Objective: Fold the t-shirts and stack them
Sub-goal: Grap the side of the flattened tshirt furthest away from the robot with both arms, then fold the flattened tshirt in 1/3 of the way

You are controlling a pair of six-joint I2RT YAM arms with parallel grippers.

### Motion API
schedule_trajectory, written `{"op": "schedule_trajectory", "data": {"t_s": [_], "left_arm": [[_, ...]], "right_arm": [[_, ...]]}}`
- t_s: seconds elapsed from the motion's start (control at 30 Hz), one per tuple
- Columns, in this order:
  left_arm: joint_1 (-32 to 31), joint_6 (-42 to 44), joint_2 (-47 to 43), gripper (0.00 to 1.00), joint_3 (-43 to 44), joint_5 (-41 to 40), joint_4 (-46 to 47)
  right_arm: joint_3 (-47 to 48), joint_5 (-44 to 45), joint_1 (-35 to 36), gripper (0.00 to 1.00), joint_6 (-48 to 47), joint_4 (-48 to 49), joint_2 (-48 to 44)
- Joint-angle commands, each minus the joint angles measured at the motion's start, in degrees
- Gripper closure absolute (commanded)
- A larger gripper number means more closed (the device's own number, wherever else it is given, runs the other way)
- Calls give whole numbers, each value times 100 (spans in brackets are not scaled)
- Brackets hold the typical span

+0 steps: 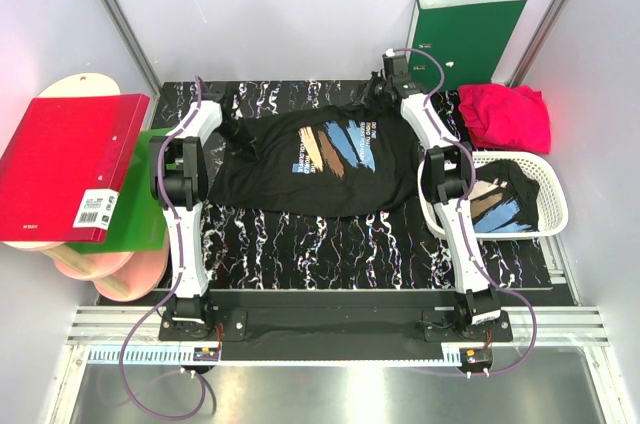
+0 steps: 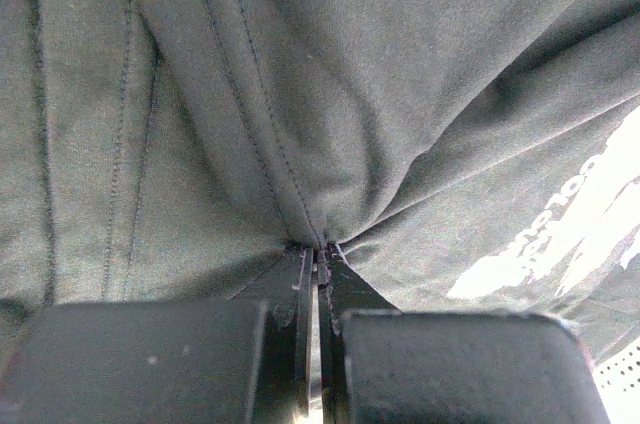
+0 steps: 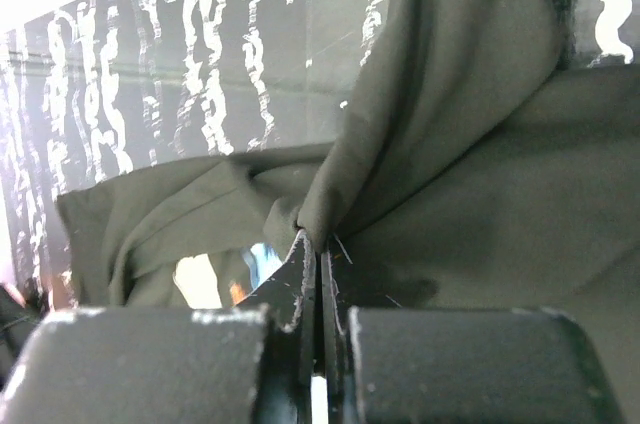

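Black jersey cloth, soft and finely knit up close, makes up the black tee (image 1: 320,159) spread across the middle of the marbled table (image 1: 300,244). Its chest print faces up: tan, brown and blue brush strokes beside small lettering too fine to read. The near hem lies fairly flat, while the far corners are gathered into bunches where the arms hold them, so the sleeves cannot be made out.

The left gripper (image 1: 226,104) is clamped on a pinch of this tee at its far left corner. In the left wrist view its dark fingers (image 2: 300,284) meet with no gap, and stitched seam lines run down through the folds to the pinch. The right gripper (image 1: 386,82) is likewise closed tight on a fold at the far right corner. In its wrist view the cloth rises from the fingertips in a tented ridge over the white-veined tabletop.

A crimson tee (image 1: 505,116) sits crumpled at the far right, its outline lost in the heap. Just nearer, a white plastic lattice basket (image 1: 548,184) holds a second black tee (image 1: 500,206) with the same print, partly hidden behind the right arm. A stiff green binder (image 1: 465,34) stands against the back wall. On the left, a glossy red binder (image 1: 65,164) covers most of some pale round boards (image 1: 110,269).
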Motion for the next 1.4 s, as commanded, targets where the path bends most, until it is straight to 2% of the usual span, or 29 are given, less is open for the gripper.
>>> {"op": "schedule_trajectory", "data": {"t_s": [0.0, 0.33, 0.53, 0.63, 0.67, 0.7, 0.73, 0.8, 0.83, 0.87, 0.93, 1.13, 1.37], "left_arm": [[-40, 81, -124, 100, 59, -124, -283], [39, -112, -203, 100, 349, -467, -450], [118, -192, -53, 100, 648, -389, -459], [162, -244, -27, 100, 736, -371, -459], [171, -253, -36, 100, 780, -362, -468], [163, -262, -27, 100, 789, -362, -468], [180, -271, -27, 100, 806, -362, -468], [171, -279, -18, 100, 824, -327, -459], [171, -262, -9, 100, 807, -309, -459], [180, -253, -1, 100, 789, -300, -459], [171, -236, -1, 100, 754, -274, -459], [154, -218, 52, 100, 736, -195, -450], [154, -174, 87, 100, 736, -195, -459]], "right_arm": [[-241, 40, 22, 98, -274, -120, -1232], [-2375, 67, -49, 100, -529, -418, -2814], [-3606, -83, -127, 100, -573, -1024, -3185], [-3854, -30, -145, 97, -643, -1550, -3132], [-3829, -99, -154, 93, -765, -1727, -3045], [-3646, -39, -154, 80, -827, -2198, -2835], [-3539, 22, -154, 59, -880, -2386, -2755], [-3477, 232, -163, 33, -1065, -2484, -2823], [-3459, 338, -154, 15, -1083, -2441, -2894], [-3424, 409, -154, 9, -1135, -2379, -2973], [-3179, 576, -154, 4, -1197, -2212, -3097], [-1949, 594, -154, 8, -1127, -2203, -2571], [-350, 85, -154, 22, -732, -2536, -1367]]}}
